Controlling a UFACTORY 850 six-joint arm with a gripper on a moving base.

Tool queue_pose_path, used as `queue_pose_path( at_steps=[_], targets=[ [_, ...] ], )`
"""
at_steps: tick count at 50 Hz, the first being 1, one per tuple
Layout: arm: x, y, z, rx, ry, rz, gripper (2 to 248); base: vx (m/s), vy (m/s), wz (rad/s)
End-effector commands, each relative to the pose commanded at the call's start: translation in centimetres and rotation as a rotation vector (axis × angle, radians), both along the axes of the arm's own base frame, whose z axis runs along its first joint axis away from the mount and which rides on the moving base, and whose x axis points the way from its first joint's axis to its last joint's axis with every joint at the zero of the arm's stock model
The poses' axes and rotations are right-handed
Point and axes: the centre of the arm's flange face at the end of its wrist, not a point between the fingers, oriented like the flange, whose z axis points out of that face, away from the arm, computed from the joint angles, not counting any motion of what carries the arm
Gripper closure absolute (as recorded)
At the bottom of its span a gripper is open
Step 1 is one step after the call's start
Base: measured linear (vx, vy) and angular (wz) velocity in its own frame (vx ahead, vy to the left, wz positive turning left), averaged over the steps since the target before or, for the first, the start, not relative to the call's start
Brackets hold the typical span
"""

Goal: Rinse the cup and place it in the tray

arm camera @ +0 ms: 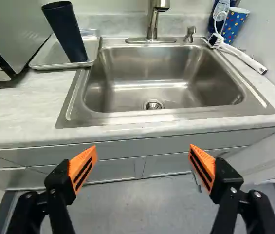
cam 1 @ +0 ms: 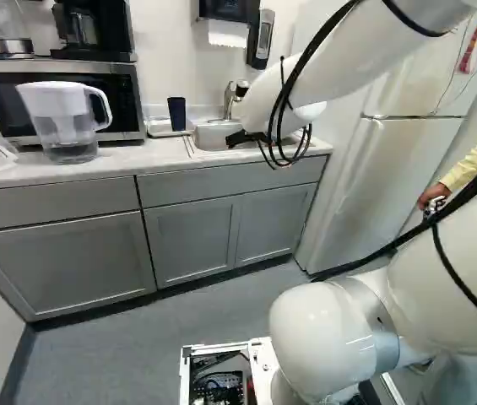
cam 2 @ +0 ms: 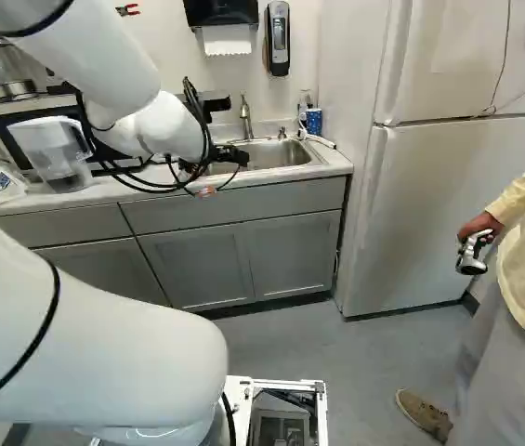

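In the left base view, the tall, dark blue, tapered cup (cam 1: 176, 113) is standing on the pale, shallow, rectangular tray (cam 1: 159, 132), beside the silver-and-black microwave (cam 1: 52, 101); the black pincer (cam 1: 238, 138) is hanging by the steel sink (cam 1: 213, 137). In the right base view, a blue patterned cup (cam 2: 314, 122) is standing beyond the sink. In the wrist view, the pincer is gaping wide, its orange pads (arm camera: 82, 168) facing each other; a white-handled brush (arm camera: 244, 57) is lying beside the sink.

Bright, fairly even room light leaves soft shadows on the pale tabletop (arm camera: 25, 107), streaks of glare in the steel sink (arm camera: 127, 87) and a sheen on the white arm (cam 1: 318, 333).
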Motion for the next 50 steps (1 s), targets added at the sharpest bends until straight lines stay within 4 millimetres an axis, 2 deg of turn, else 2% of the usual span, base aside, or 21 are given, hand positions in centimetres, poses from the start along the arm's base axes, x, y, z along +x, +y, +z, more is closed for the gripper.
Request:
queue_pose_path(
  at_steps=[30, 50],
  targets=[
    [-3.6, -1.4, -7.8, 0.028, -0.105, -0.037, 3, 0.0, 0.0, 0.0],
    [-6.4, -2.1, -11.4, 0.038, -0.162, -0.062, 3, 0.0, 0.0, 0.0]
  ],
)
